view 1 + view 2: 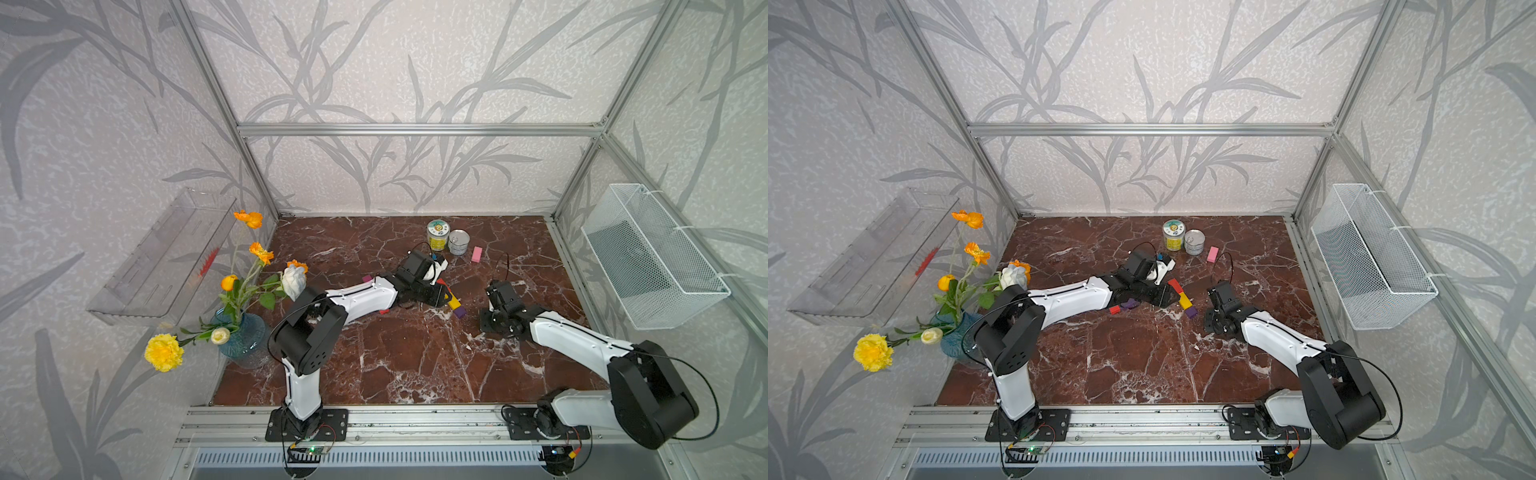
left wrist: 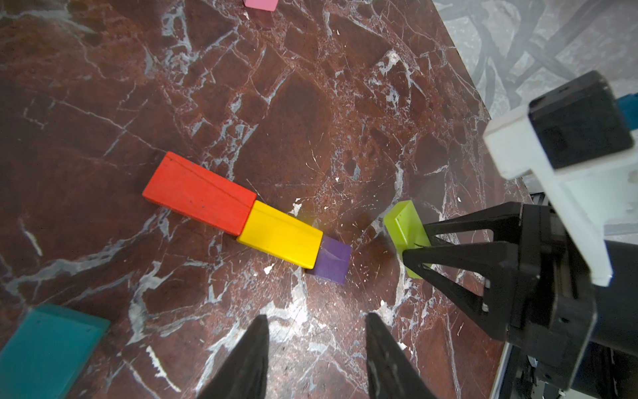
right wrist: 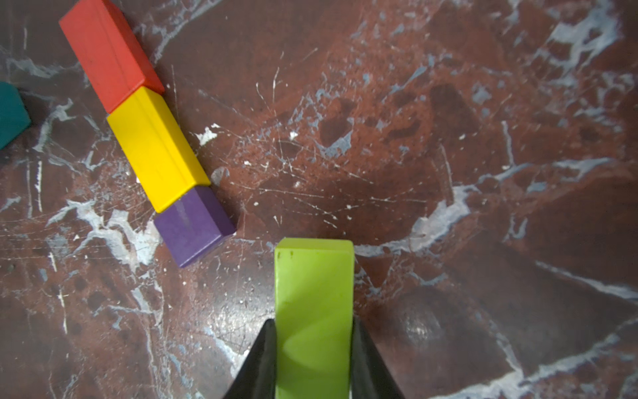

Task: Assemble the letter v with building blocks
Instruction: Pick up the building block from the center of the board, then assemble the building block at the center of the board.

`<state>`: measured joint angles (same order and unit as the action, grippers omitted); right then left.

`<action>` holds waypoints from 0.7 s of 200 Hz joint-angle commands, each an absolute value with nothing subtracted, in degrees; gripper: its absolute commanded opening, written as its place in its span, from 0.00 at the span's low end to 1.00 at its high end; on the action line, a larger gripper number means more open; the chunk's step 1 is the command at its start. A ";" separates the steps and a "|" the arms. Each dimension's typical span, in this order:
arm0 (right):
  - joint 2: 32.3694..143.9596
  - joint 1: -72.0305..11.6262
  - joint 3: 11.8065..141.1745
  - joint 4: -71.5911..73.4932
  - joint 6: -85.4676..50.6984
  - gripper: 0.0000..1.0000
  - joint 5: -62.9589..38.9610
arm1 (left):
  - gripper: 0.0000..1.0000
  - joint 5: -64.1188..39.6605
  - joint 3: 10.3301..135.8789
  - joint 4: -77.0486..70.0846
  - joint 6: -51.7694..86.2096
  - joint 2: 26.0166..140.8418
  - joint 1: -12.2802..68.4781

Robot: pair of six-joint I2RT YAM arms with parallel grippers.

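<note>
Two cans stand side by side at the back of the table point(image 1: 374, 353), one yellow-labelled point(image 1: 438, 236) and one silver point(image 1: 459, 242); what they hold I cannot tell. Just beside the silver one lies a pink block point(image 1: 477, 254). At the table's left edge a blue vase point(image 1: 241, 338) holds orange, yellow and white flowers point(image 1: 164, 352). On the left wall hangs a clear tray point(image 1: 166, 257), with a red streak showing through it that I cannot make out. A wire basket point(image 1: 652, 257) hangs on the right wall.

Mid-table, a red block point(image 3: 110, 55), a yellow block point(image 3: 155, 148) and a purple block point(image 3: 193, 226) lie end to end, touching, in one straight row. My right hand point(image 3: 314, 324) pinches a lime block point(image 3: 314, 293) by its long sides. The block's free end is near the purple block but apart from it. Whether the lime block rests on the table I cannot tell. My left hand point(image 2: 316, 317) is spread over bare table near the row. A teal block point(image 2: 48, 349) lies off to one side, apart from the row.
</note>
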<state>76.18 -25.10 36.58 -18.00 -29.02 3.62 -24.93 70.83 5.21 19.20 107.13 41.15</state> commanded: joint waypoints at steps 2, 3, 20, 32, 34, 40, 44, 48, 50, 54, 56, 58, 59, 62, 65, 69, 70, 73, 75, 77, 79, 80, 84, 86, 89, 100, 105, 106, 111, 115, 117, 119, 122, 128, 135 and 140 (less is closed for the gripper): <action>76.86 -24.82 38.54 -16.11 -27.79 0.17 4.75 | 0.45 -24.35 74.00 7.09 17.63 108.75 40.98; 76.97 -24.80 38.56 -16.01 -27.78 0.17 4.75 | 0.45 -24.30 74.09 7.15 17.60 108.78 40.97; 78.55 -24.78 39.14 -14.43 -27.51 0.17 4.79 | 0.44 -23.54 75.57 8.55 16.76 110.03 41.07; 80.07 -24.61 40.03 -13.57 -27.35 0.17 4.42 | 0.44 -22.92 76.89 10.00 16.23 111.00 41.07; 80.35 -24.59 40.24 -13.43 -27.29 0.17 4.40 | 0.44 -22.76 77.14 10.23 16.17 111.11 41.12; 81.33 -24.59 40.77 -13.03 -27.18 0.17 4.39 | 0.44 -22.45 77.67 10.65 15.96 111.60 41.11; 82.07 -24.46 41.18 -12.79 -27.12 0.18 4.32 | 0.44 -22.37 78.13 10.92 15.93 112.06 41.12; 82.78 -24.41 41.62 -12.58 -27.01 0.18 4.18 | 0.44 -22.33 78.61 11.17 15.83 112.41 41.12; 83.05 -24.32 41.89 -12.44 -26.99 0.18 4.10 | 0.44 -22.32 78.82 11.34 15.82 112.65 41.06; 83.78 -24.23 42.53 -12.43 -26.98 0.18 3.97 | 0.44 -22.32 79.34 11.68 15.69 113.15 41.07; 84.18 -24.18 42.82 -12.47 -26.98 0.18 3.85 | 0.44 -22.32 79.58 11.86 15.70 113.30 41.09; 84.50 -24.13 43.16 -12.50 -26.98 0.18 3.80 | 0.44 -22.39 79.84 11.97 15.59 113.54 41.06; 84.75 -24.11 43.33 -12.53 -26.98 0.18 3.74 | 0.44 -22.40 79.95 11.96 15.57 113.63 41.05; 85.19 -24.05 43.74 -12.63 -26.98 0.18 3.65 | 0.44 -22.47 80.36 12.15 15.58 114.00 41.09; 85.77 -23.94 44.24 -12.70 -26.98 0.18 3.54 | 0.44 -22.57 80.76 12.41 15.57 114.35 41.05; 86.48 -23.93 44.79 -12.85 -26.98 0.18 3.39 | 0.44 -22.71 81.35 12.82 15.49 114.80 41.06; 86.61 -23.92 44.94 -12.84 -26.98 0.18 3.37 | 0.44 -22.74 81.50 12.91 15.48 114.93 41.05; 87.14 -23.90 45.32 -12.97 -26.98 0.19 3.28 | 0.44 -22.80 81.96 13.14 15.45 115.42 41.06; 87.50 -23.88 45.56 -12.93 -26.98 0.19 3.26 | 0.44 -22.88 82.28 13.44 15.40 115.67 41.09; 87.77 -23.86 45.78 -13.01 -27.05 0.19 3.19 | 0.44 -22.93 82.58 13.55 15.34 115.88 41.06; 88.06 -23.76 45.92 -13.01 -27.06 0.19 3.17 | 0.44 -22.98 82.89 13.65 15.31 116.22 41.05; 88.24 -23.75 46.03 -13.01 -27.07 0.19 3.17 | 0.44 -23.05 83.06 13.68 15.34 116.30 41.05; 88.74 -23.76 46.35 -12.91 -27.07 0.19 3.16 | 0.44 -23.18 83.52 13.90 15.44 116.98 41.09; 88.98 -23.74 46.39 -12.87 -27.07 0.19 3.16 | 0.44 -23.26 83.92 14.11 15.44 117.29 41.06; 89.37 -23.69 46.53 -12.65 -27.15 0.20 3.23 | 0.44 -23.47 84.58 14.52 15.48 117.78 41.10; 90.44 -23.53 46.63 -11.57 -27.48 0.21 3.42 | 0.43 -24.21 86.43 15.80 15.56 119.47 41.07; 90.98 -23.33 46.53 -10.95 -27.67 0.21 3.16 | 0.43 -24.57 86.89 15.90 15.80 119.99 41.17; 91.06 -23.31 46.56 -10.79 -27.68 0.21 3.12 | 0.43 -24.71 86.89 15.91 15.81 120.11 41.15; 91.51 -23.02 46.67 -10.32 -27.81 0.22 2.68 | 0.43 -24.94 87.20 15.69 16.10 120.43 41.13; 91.90 -22.82 46.75 -10.16 -27.92 0.22 2.45 | 0.43 -25.04 87.34 15.36 16.32 120.66 41.14; 92.10 -22.62 46.86 -10.12 -27.99 0.22 2.39 | 0.43 -25.05 87.44 15.26 16.41 120.74 41.20; 92.22 -22.51 46.89 -10.09 -28.11 0.22 2.33 | 0.43 -25.05 87.47 15.09 16.54 120.80 41.22; 92.40 -22.30 46.99 -9.98 -28.17 0.22 2.23 | 0.43 -25.09 87.59 14.96 16.60 120.91 41.23; 92.62 -21.96 47.03 -9.70 -28.29 0.23 1.92 | 0.43 -25.05 87.93 14.87 16.81 121.18 41.22; 92.72 -21.65 47.00 -9.27 -28.45 0.23 1.53 | 0.43 -24.90 88.57 15.23 16.79 121.58 41.22; 92.72 -21.50 46.94 -8.84 -28.48 0.24 1.21 | 0.43 -24.80 89.13 15.61 16.72 121.92 41.22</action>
<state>91.88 -22.70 45.80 -11.14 -27.68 2.44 -24.14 86.26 13.63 16.62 120.79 41.17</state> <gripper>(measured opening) 0.307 0.426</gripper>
